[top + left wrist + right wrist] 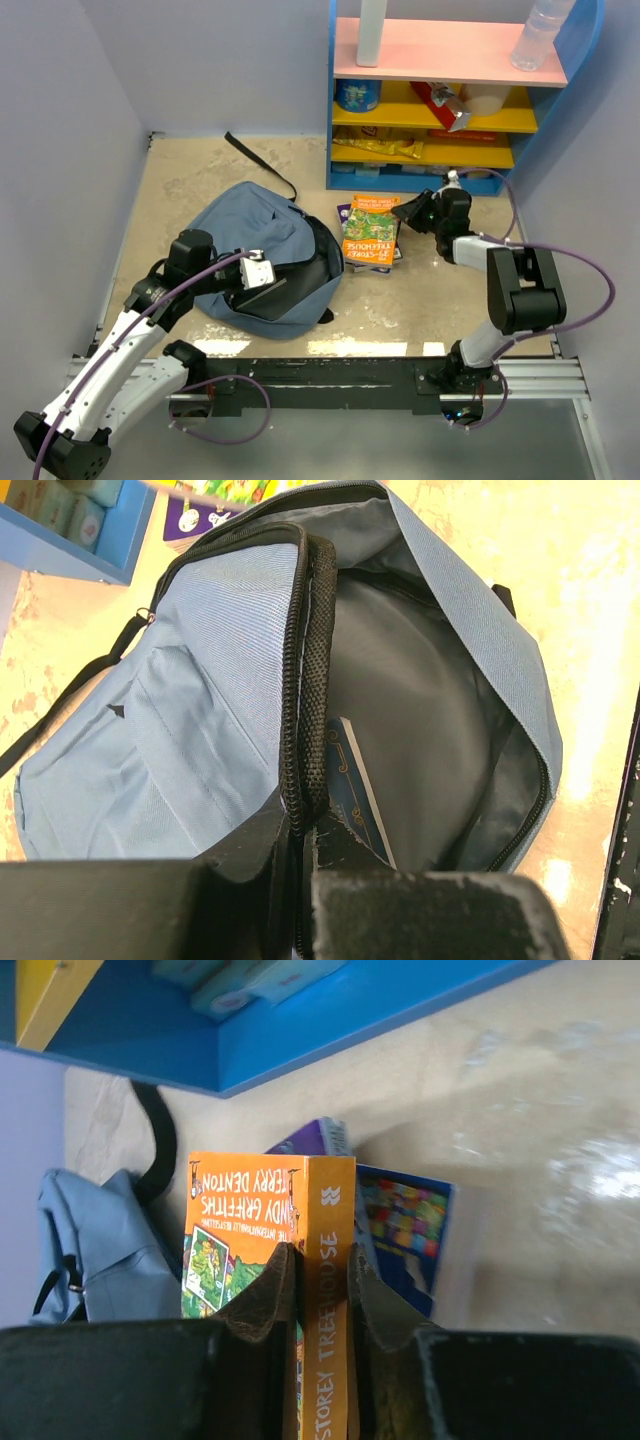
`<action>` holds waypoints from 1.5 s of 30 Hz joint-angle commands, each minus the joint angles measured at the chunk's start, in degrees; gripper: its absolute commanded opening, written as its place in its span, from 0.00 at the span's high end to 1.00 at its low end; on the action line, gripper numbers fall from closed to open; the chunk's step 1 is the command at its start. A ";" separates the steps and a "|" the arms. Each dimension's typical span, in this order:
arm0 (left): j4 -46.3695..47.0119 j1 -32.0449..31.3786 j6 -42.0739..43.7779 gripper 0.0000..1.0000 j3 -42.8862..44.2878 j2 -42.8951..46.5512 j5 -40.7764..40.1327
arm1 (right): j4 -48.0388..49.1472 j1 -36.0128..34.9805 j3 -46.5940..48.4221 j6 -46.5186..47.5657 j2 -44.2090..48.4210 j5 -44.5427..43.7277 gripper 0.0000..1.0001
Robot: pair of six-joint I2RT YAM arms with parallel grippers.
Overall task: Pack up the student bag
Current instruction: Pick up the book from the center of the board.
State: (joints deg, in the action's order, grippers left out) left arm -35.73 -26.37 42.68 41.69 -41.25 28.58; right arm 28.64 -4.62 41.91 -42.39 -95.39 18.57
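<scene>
Slate-blue student bag [250, 240] slumped on the beige table [200, 170] at centre left of the overhead frame, main zip undone, mouth gaping towards the right. Inside, against the dark lining, a blue-covered book [352, 785] on edge, visible from the left wrist camera. Black strap [262, 160] trailing from the bag towards upper centre.

Left gripper [302, 832] at the lower side of the bag, fingers pinched together on the black zip-and-mesh rim of the opening.

Just right of the bag, at centre frame, a small stack of books, orange Treehouse book [370, 232] uppermost. Beneath it, a purple book [322, 1132] and a blue book with a colourful grid cover [408, 1222], both partly hidden.

Right gripper [322, 1265] at the right-hand edge of the stack, one finger pressed to each side of the orange book at its spine, title lettering running between them.

Beyond, at upper right, a blue shelf unit [332, 110] with yellow and pink boards, packets on the shelves, a clear bottle [538, 35] on top.
</scene>
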 commanded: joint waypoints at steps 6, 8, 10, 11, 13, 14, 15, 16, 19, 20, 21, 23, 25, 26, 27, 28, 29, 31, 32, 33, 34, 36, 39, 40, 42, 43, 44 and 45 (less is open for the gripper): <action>0.57 0.09 0.66 1.00 2.08 0.82 3.32 | -13.09 1.63 -2.35 3.90 8.30 -11.71 0.98; 0.57 0.09 0.57 1.00 1.99 0.74 3.76 | -12.56 1.63 -2.97 2.85 6.98 -11.62 0.77; 0.48 0.09 0.48 1.00 2.34 0.74 3.94 | -11.34 1.63 -4.02 1.44 5.14 -9.96 0.49; 0.13 0.09 0.48 1.00 2.43 0.74 3.85 | -9.15 1.63 -4.46 0.74 4.70 -9.35 0.41; -0.05 0.00 0.48 1.00 2.78 0.65 3.85 | -7.47 1.63 -5.52 -0.67 3.64 -8.03 0.25; -0.31 0.09 0.57 1.00 2.95 0.56 3.94 | -5.81 1.63 -5.78 -1.28 3.38 -7.67 0.23; -0.40 0.09 0.57 1.00 3.04 0.65 4.03 | -4.92 1.63 -6.40 -1.64 3.29 -7.23 0.23; -0.40 0.09 0.57 1.00 3.04 0.56 4.12 | -4.13 1.63 -6.75 -2.51 3.29 -6.97 0.23; -0.31 0.09 0.48 1.00 2.87 0.65 4.29 | -0.44 1.72 -7.98 -4.97 2.85 -5.74 0.25; -0.14 0.09 0.48 1.00 2.87 0.65 4.38 | 2.61 1.64 -8.42 -5.68 2.32 -4.60 0.26; -0.13 0.09 0.48 1.00 2.78 0.56 4.38 | 4.21 1.63 -9.21 -6.64 1.71 -3.98 0.29; -0.05 0.09 0.48 1.00 2.87 0.65 4.38 | 9.81 1.63 -9.91 -10.33 0.22 -1.18 0.35; -0.31 0.09 0.48 1.00 3.04 0.56 4.38 | 13.44 1.63 -11.06 -13.75 -2.42 0.59 0.40; -0.48 0.09 0.48 1.00 3.13 0.65 4.29 | 16.94 1.63 -11.50 -14.73 -3.21 1.29 0.46; -0.66 0.09 0.57 1.00 3.13 0.65 4.29 | 18.19 1.63 -12.37 -15.35 -3.83 1.99 0.49; -0.84 0.09 0.65 1.00 3.31 0.56 4.21 | 19.16 1.63 -12.55 -15.96 -4.01 2.17 0.52; -1.01 0.09 0.74 1.00 3.31 0.74 4.12 | 19.26 1.72 -12.73 -15.97 -3.84 2.26 0.60; -1.19 0.00 0.83 1.00 3.31 0.74 4.03 | 18.47 1.63 -12.99 -15.53 -2.61 1.91 0.74; -1.19 0.09 0.92 1.00 3.22 0.74 4.12 | 18.20 1.72 -13.17 -15.35 -1.91 1.65 0.79; -1.19 0.09 0.92 1.00 3.13 0.82 4.12 | 17.51 1.81 -13.26 -14.74 0.36 0.52 0.83; -1.19 0.09 0.92 1.00 3.22 0.83 4.20 | 15.15 1.81 -13.35 -14.22 1.60 -0.10 0.88; -1.19 0.09 0.83 1.00 3.31 0.91 4.29 | 12.68 1.90 -13.35 -12.29 6.77 -2.38 0.88; -1.10 0.09 0.66 1.00 3.31 0.91 4.29 | 6.01 1.90 -13.43 -10.79 13.55 -5.11 0.88; -1.10 0.09 0.65 1.00 3.39 0.91 4.29 | 5.03 1.90 -13.35 -10.70 18.27 -5.21 0.88; -0.93 0.09 0.48 1.00 3.57 1.09 4.21 | 1.88 1.90 -12.91 -10.52 22.60 -4.42 0.88; -0.75 0.09 0.30 1.00 3.48 1.09 4.21 | 0.55 1.81 -12.73 -10.52 25.93 -3.11 0.88; -0.84 0.09 0.22 1.00 3.48 1.09 4.29 | -0.51 1.90 -12.73 -11.04 27.87 -2.32 0.89; -0.75 0.09 0.13 1.00 3.48 1.09 4.29 | -2.17 1.90 -12.99 -11.74 29.29 -1.18 0.90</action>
State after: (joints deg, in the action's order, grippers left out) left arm -37.63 -26.37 43.05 42.46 -41.06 30.50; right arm 31.38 -2.61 28.18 -53.91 -73.47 15.70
